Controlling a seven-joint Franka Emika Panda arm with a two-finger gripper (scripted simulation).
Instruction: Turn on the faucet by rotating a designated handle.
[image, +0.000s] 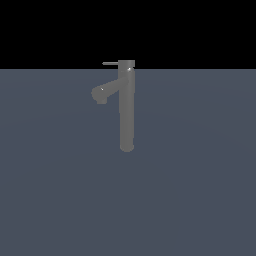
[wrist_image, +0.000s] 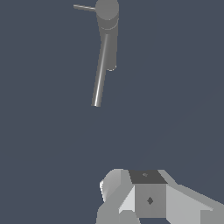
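While the faucet (image: 127, 107) is standing upright on the flat grey table (image: 200, 190), clear of everything else, the arm is not showing in the exterior view at all. In that view the handle (image: 110, 63) is sticking out level from the cap towards the exterior view's left, and the thicker spout (image: 106, 91) is branching off just beneath it on the same side, angling downward.

In the wrist view the tool (wrist_image: 144, 199) is showing only as blocky light-grey housing with a dark panel at the edge of the picture, well apart from the faucet; its fingers are not clearly visible, so I cannot tell whether they are apart or together. Nothing is being held as far as the frames show.

The main risk, as I judge it, is lying in how close the rod and spout are sitting to each other. An approach coming in a little low is likely to meet the spout instead, which would not turn anything. The handle is also very thin, so a push landing near its free tip could slip off, while one landing against the cap would give little leverage. Coming in with closed fingers misaligned could simply knock the column.
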